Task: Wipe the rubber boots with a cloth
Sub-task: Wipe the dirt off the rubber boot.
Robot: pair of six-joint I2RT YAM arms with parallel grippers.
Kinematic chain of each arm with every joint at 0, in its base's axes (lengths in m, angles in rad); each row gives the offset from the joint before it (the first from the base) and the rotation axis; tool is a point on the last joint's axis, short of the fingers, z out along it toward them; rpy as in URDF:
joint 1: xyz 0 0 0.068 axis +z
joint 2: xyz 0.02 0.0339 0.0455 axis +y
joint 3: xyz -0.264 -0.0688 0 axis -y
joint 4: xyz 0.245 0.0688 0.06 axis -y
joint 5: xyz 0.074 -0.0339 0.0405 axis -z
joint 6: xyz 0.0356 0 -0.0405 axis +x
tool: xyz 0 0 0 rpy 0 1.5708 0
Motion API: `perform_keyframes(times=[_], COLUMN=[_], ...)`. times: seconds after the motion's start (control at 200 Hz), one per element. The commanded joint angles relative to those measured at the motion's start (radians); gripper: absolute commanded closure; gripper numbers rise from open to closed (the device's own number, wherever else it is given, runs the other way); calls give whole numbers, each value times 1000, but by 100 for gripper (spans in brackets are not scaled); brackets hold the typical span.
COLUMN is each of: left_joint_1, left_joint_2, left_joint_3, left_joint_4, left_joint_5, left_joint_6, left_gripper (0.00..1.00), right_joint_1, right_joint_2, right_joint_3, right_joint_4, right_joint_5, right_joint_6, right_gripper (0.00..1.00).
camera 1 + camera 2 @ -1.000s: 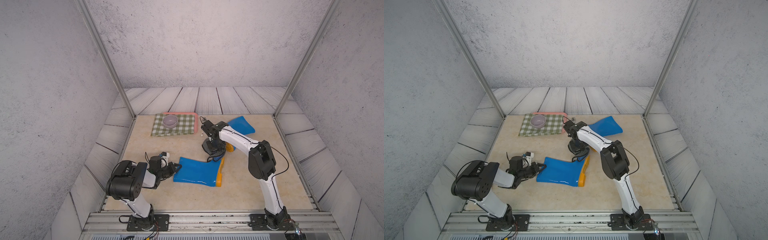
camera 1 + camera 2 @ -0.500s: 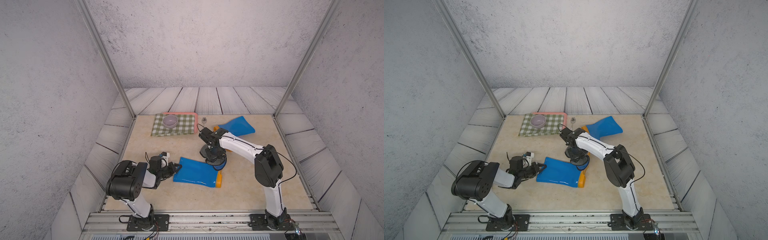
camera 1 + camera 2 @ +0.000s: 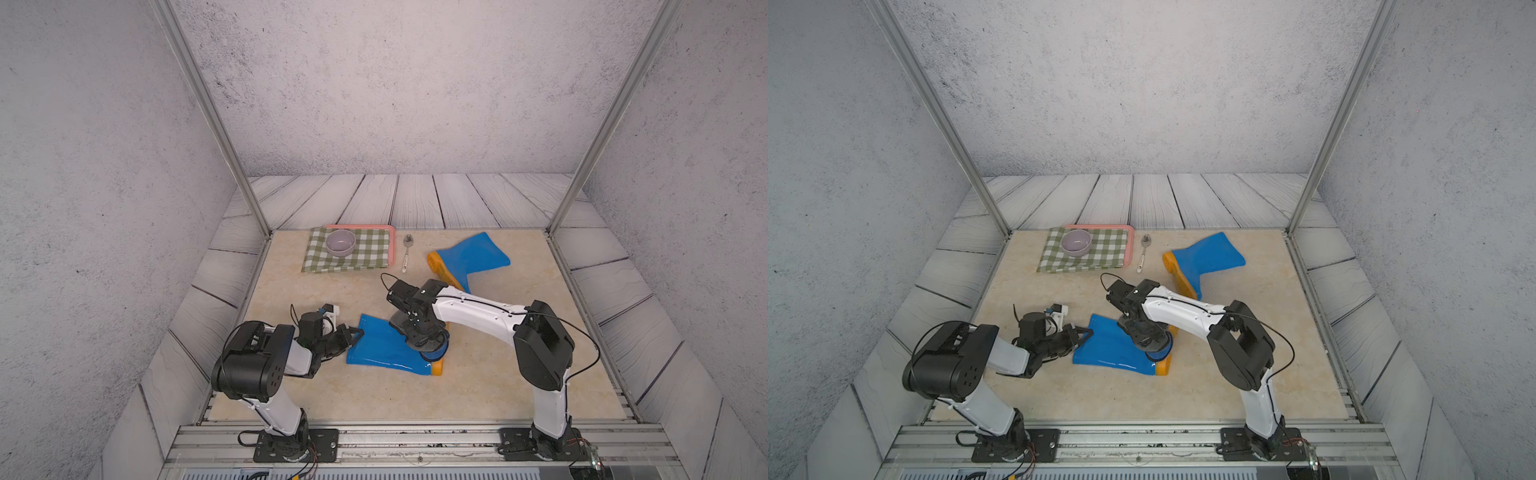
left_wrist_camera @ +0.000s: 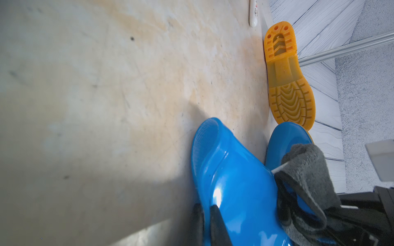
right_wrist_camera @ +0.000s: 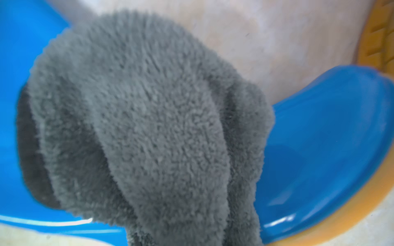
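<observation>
Left gripper (image 3: 356, 331) reaches in low from the left, and its jaws are clamped on the open top rim of the near boot (image 3: 382, 347). In the left wrist view one black finger (image 4: 215, 223) sits on each side of the blue wall. That boot lies on its side in the near middle of the table (image 3: 374, 395), shaft mouth to the left and orange sole to the right.

Right gripper (image 3: 422, 338) is down over the foot end, its jaws closed on the cloth (image 5: 149, 127). The grey pile hangs bunched and rests against the glossy blue rubber.

The far boot (image 3: 473, 255) lies on its side at the far right, well apart, with its tread facing left.

At far left a bowl (image 3: 340, 242) sits on a checked cloth (image 3: 357, 259) over a pink tray (image 3: 391, 237), with a spoon (image 3: 406, 254) just beside it.
</observation>
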Motion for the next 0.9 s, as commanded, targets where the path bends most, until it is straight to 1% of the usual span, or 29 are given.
perform_keyframes(times=[0.0,0.23,0.33,0.415,0.51,0.586,0.676,0.796,0.891], left_joint_1=[11,15,17,17,16,16,18,17,18], left_joint_2=[23,30,33,35,32,14,-37,-157,-267], left_joint_3=[-23,-22,-19,-15,-10,-3,14,46,72], left_joint_4=[-76,-68,-69,-68,-73,-91,-142,-272,-369], left_joint_5=[-55,-51,-51,-50,-45,-40,-35,-60,-69], left_joint_6=[12,14,14,15,13,6,-4,3,-7], left_gripper=[100,100,100,100,100,100,100,100,100], right_joint_1=[27,76,92,92,88,75,35,-43,-129], right_joint_2=[-38,-7,10,9,-7,-41,-119,-244,-361], right_joint_3=[-31,-34,-36,-43,-36,-36,-57,-129,-227], right_joint_4=[-66,-29,-25,-23,-37,-50,-54,-37,4], right_joint_5=[-61,-178,-209,-205,-171,-141,-113,-90,-99], right_joint_6=[30,15,1,-3,-3,-3,7,28,53], right_gripper=[100,100,100,100,100,100,100,100,100])
